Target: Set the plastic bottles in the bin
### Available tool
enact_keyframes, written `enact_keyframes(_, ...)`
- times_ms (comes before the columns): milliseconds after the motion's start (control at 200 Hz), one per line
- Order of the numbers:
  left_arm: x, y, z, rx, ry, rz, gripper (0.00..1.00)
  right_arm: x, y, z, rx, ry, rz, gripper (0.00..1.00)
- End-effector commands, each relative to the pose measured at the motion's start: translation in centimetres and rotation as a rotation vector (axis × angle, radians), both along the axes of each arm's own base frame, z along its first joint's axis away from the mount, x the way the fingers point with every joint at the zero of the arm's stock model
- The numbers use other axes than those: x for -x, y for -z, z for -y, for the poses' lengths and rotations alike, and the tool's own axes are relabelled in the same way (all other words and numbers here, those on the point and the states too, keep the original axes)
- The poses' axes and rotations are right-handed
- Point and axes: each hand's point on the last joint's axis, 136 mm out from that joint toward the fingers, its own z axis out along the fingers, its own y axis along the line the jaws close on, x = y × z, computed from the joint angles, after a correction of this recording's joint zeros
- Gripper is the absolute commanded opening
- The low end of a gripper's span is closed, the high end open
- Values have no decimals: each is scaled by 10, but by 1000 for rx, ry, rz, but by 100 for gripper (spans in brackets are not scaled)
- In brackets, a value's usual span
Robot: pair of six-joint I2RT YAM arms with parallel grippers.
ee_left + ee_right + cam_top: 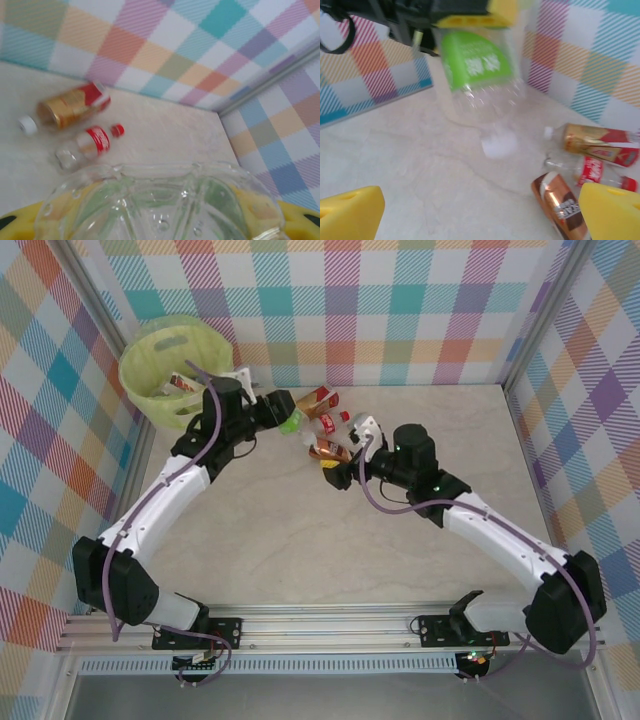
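Green-labelled bottle point(291, 422) is hanging clamped between the jaws of my left gripper point(283, 412) above the table point(300, 540), near the bin point(150, 355), which is holding a red-labelled bottle point(180, 388). My right gripper point(335, 472) is hovering with jaws wide apart just beside a brown bottle point(560, 202), with a gold-and-red bottle point(600, 140) lying beyond it.

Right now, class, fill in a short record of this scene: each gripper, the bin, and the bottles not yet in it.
left gripper: shut on the green-label bottle
right gripper: open, holding nothing
bin: upright, far left
lying on the table: gold-label bottle, red-label bottle, brown-label bottle
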Motion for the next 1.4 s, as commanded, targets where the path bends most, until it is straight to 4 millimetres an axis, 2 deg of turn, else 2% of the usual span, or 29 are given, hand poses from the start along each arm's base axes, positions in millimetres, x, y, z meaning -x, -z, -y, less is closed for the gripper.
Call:
enact_keyframes(0, 0, -66, -35, -84, -143, 205, 57, -15, -20, 29, -96, 186, 19, 100)
enact_keyframes(145, 1, -121, -61, -122, -274, 395, 57, -9, -21, 42, -93, 218, 57, 100)
enact_keyframes(285, -3, -153, -84, -211, -373, 478, 58, -4, -24, 51, -100, 245, 107, 100)
enact_keyframes(420, -15, -170, -119, -276, -506, 517, 58, 5, -31, 52, -105, 210, 160, 100)
enact_keyframes(585, -35, -172, -182, -138, -635, 495, 58, 8, -30, 52, -92, 196, 164, 100)
enact_keyframes(725, -54, -159, -225, -27, -695, 436, 58, 13, -25, 47, -78, 159, 139, 100)
enact_keyframes(975, -80, -113, -278, 126, -781, 311, 57, 16, -22, 41, -67, 121, 103, 100)
enact_keyframes(1040, -87, -99, -286, 148, -792, 279, 57, 17, -23, 41, -69, 119, 104, 100)
enact_keyframes(1220, -108, -78, -304, 225, -815, 227, 57, 17, -19, 42, -62, 123, 91, 100)
enact_keyframes(1320, -129, -66, -303, 260, -782, 177, 57, 17, -16, 43, -57, 128, 84, 100)
enact_keyframes(1395, -147, -50, -297, 280, -747, 101, 57, 17, -16, 43, -56, 130, 84, 100)
